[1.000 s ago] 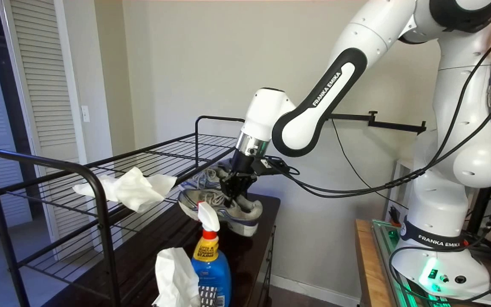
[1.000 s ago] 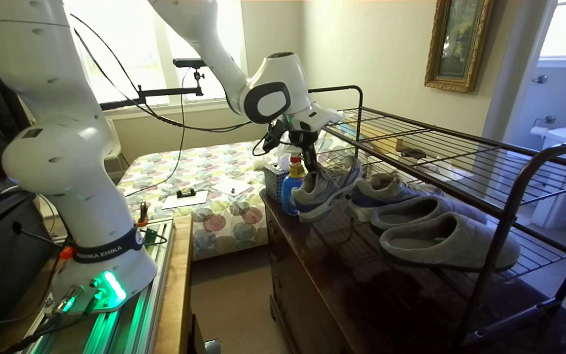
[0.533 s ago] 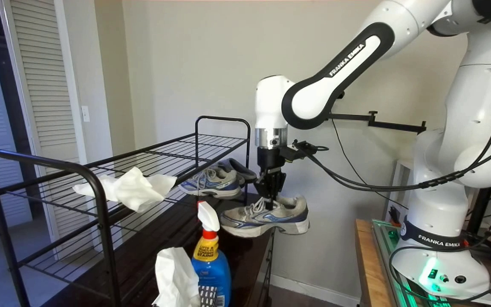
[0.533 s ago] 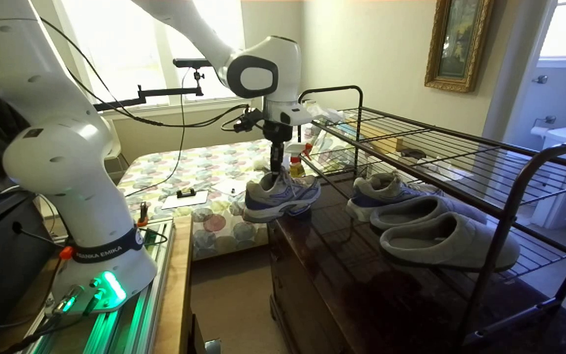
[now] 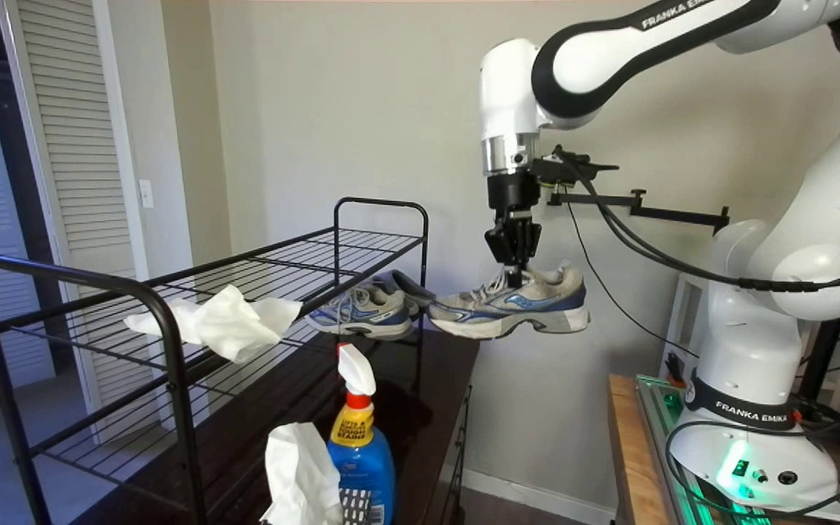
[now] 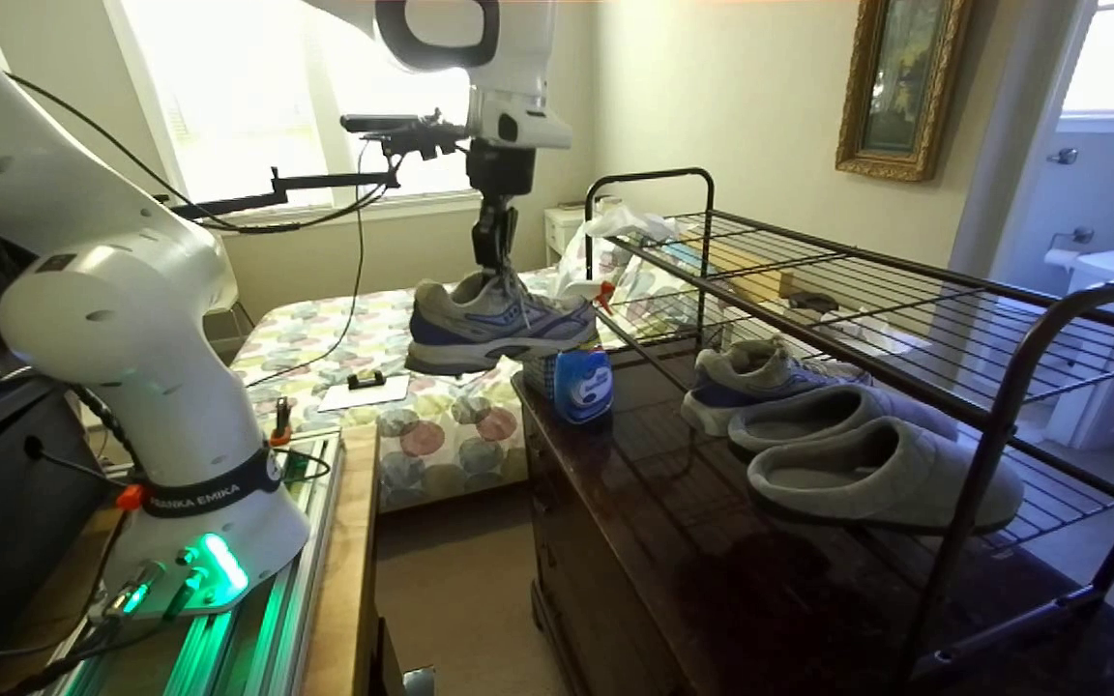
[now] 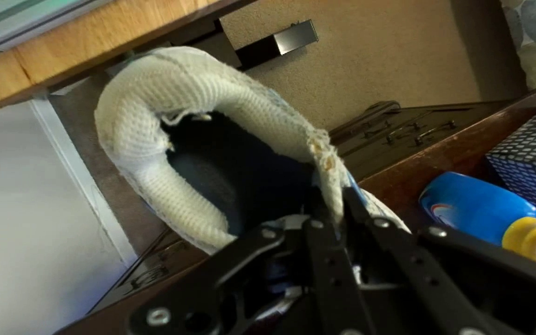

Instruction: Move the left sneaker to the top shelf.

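Observation:
My gripper (image 5: 514,275) is shut on the side collar of a grey, white and blue sneaker (image 5: 540,297). It holds the sneaker in the air, nearly level, beyond the dresser's front edge, also seen in an exterior view (image 6: 504,324). In the wrist view the gripper (image 7: 335,204) has one finger inside the sneaker's opening and one outside, the knit collar (image 7: 184,83) pinched between. The matching sneaker (image 6: 746,377) sits on the lower level of the black wire rack. The top shelf (image 6: 799,331) is above it; the held sneaker is apart from the rack.
Two grey slippers (image 6: 891,474) sit beside the resting sneaker. A blue spray bottle (image 5: 362,463) and a patterned tissue box (image 7: 528,153) stand on the dresser (image 6: 683,551). White crumpled tissue (image 5: 238,321) lies at one end of the top shelf. A wooden table (image 6: 349,541) bears the arm.
The gripper carried the sneaker away from the rack toward the robot's base, then raised it. The sneaker turned and levelled from its earlier tilt. The other shoes stayed still.

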